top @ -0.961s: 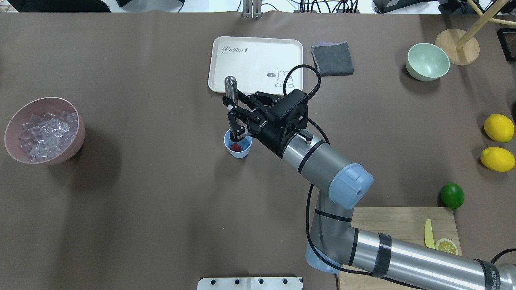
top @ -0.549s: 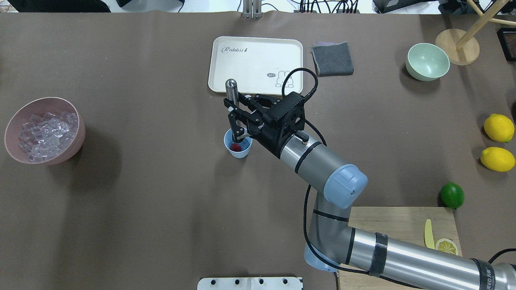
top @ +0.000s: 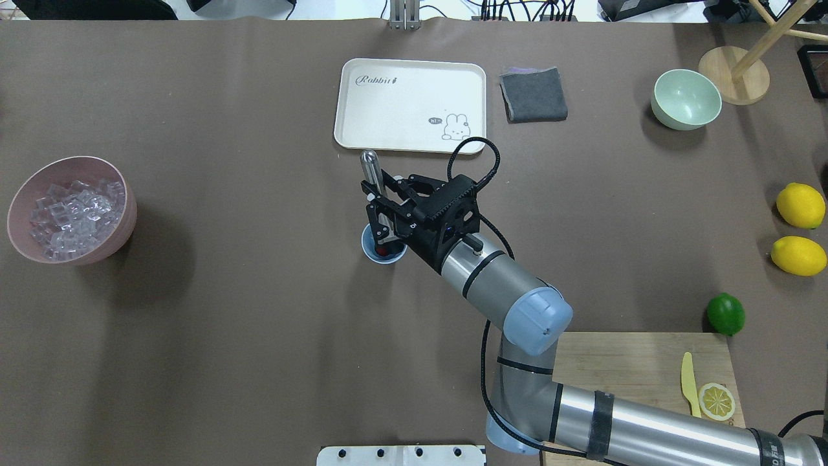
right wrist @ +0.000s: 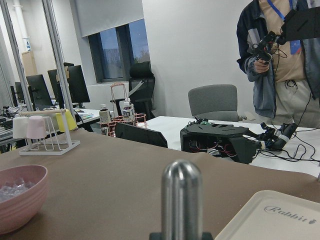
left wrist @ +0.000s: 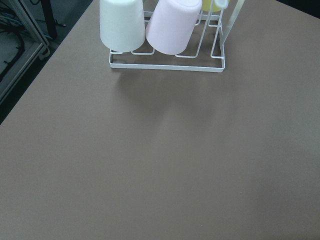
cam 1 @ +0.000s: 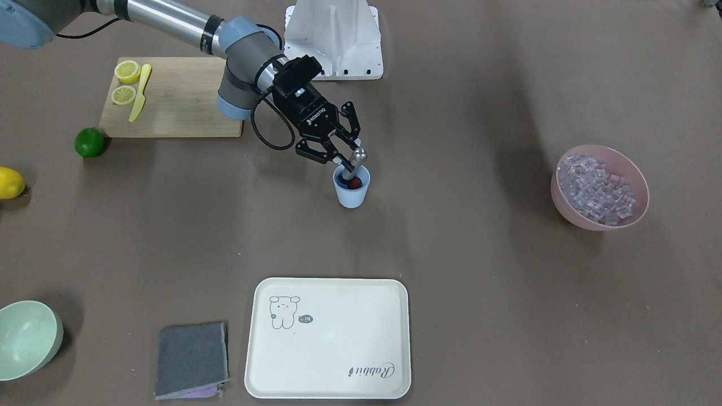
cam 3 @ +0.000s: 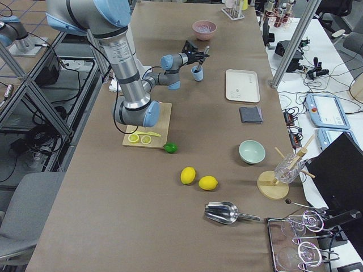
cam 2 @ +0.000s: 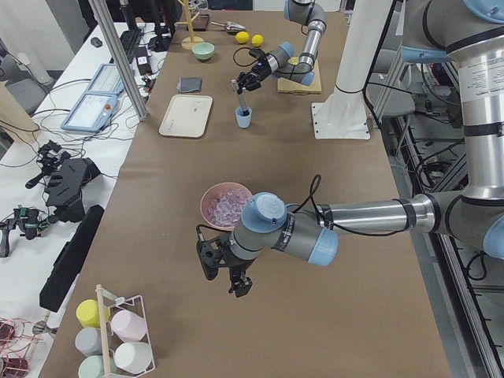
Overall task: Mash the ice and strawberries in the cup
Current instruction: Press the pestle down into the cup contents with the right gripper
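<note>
The light-blue cup (top: pixel 384 254) stands mid-table, also in the front view (cam 1: pixel 352 196). A red strawberry (cam 1: pixel 355 182) lies inside it; overhead only a red sliver (top: pixel 383 246) shows. My right gripper (top: pixel 378 210) is shut on a steel muddler (top: pixel 371 169) whose lower end is down in the cup; its round top shows in the right wrist view (right wrist: pixel 181 200). The ice (top: pixel 68 217) fills the pink bowl (top: pixel 97 255) at the far left. I see no ice in the cup. My left gripper (cam 2: pixel 228 272) hangs beyond the pink bowl; it is open.
A cream tray (top: pixel 414 84), grey cloth (top: pixel 533 96) and pale green bowl (top: pixel 686 98) lie at the far side. Two lemons (top: pixel 801 205), a lime (top: pixel 725 314) and a cutting board (top: pixel 621 362) are on the right. A cup rack (left wrist: pixel 167 30) stands ahead of the left wrist.
My right gripper has drawn back toward the robot and lowered, pushing the muddler deeper into the cup. The cup has shifted slightly the same way. The strawberry is now mostly covered overhead.
</note>
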Action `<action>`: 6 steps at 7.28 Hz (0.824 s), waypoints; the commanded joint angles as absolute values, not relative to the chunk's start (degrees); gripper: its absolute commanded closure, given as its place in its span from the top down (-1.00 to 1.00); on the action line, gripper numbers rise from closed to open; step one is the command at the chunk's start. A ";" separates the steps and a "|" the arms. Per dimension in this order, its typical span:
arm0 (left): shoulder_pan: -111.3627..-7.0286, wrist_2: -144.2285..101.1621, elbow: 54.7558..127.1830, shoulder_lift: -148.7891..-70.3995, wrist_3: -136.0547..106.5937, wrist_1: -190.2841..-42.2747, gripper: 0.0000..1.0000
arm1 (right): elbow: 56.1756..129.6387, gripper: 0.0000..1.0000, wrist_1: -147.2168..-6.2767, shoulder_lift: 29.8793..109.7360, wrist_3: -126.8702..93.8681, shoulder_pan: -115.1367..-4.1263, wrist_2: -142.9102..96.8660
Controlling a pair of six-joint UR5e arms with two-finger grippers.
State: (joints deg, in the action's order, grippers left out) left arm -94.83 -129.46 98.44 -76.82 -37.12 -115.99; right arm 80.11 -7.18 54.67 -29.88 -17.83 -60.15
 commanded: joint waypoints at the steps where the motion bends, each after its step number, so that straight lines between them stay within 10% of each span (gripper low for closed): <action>1: -94.83 -129.46 98.52 -76.82 -37.18 -116.02 0.96 | 79.72 -1.00 -7.21 54.58 -29.88 -16.96 -59.33; 6: -94.83 -129.46 98.79 -76.73 -37.27 -116.02 0.96 | 87.36 -1.00 -7.65 54.40 -29.62 -19.06 -59.94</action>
State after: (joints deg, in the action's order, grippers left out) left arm -94.83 -129.50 98.70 -76.74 -37.26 -116.08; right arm 86.40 -7.56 54.42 -29.78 -18.07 -59.77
